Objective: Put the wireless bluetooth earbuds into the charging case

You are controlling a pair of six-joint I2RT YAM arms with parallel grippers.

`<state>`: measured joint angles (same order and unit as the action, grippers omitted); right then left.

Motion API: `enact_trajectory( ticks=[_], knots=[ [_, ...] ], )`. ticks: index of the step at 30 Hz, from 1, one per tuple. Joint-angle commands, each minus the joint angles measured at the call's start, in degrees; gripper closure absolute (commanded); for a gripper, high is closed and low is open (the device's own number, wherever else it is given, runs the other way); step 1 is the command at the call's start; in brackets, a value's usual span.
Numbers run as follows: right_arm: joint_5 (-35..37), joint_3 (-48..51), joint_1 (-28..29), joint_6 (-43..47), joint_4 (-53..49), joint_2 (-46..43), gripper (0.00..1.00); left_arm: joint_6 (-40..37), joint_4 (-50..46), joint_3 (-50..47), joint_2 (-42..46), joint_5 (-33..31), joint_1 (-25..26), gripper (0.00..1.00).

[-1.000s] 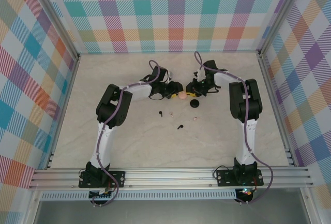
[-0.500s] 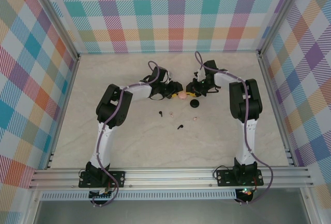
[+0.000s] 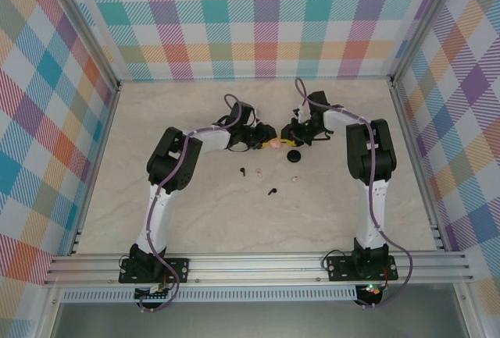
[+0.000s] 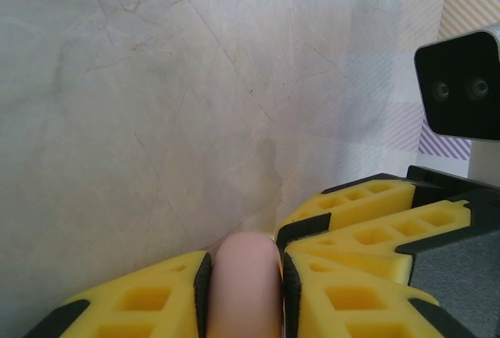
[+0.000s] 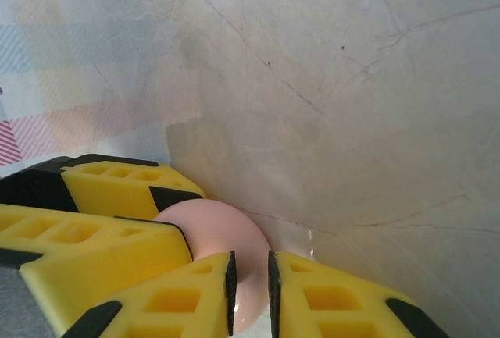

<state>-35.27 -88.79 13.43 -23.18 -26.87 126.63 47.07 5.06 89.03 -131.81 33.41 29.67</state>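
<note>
The left gripper [image 4: 244, 279] is clamping its jaws on the pale pink round charging case [image 5: 212, 229] and the right gripper is at it with its jaws part open, while the four tiny black and pink stemmed earbuds [image 3: 272, 192] are lying uninserted on the table [image 3: 203, 213] nearby

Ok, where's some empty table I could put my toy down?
Bare table lies between the left arm and the left wall, along the back wall, and in the near strip between the two bases. Right of the right arm it is narrow. The middle is crowded: pink case, black case, four earbuds.
</note>
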Motion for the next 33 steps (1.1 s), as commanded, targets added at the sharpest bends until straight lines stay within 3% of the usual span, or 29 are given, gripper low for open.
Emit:
enact_trajectory(
  ticks=[1,9,15,33],
  knots=[
    [-0.94,1.73,0.37,-0.39,-0.1,-0.27,0.77,0.48,0.32,-1.45,-2.14,1.75,2.85,0.77],
    [0.55,7.21,-1.26,-0.75,3.74,-7.58,0.69,-2.09,2.24,-4.16,1.99,-0.84,1.91,0.79],
    [-0.49,12.93,-3.99,2.25,7.45,-16.69,0.6,-8.21,3.82,-6.58,8.36,0.9,-0.43,0.79],
    [-23.47,13.41,-5.96,13.33,11.56,-29.71,0.43,-25.62,0.27,-7.02,25.33,15.84,-5.55,0.78]
  ],
)
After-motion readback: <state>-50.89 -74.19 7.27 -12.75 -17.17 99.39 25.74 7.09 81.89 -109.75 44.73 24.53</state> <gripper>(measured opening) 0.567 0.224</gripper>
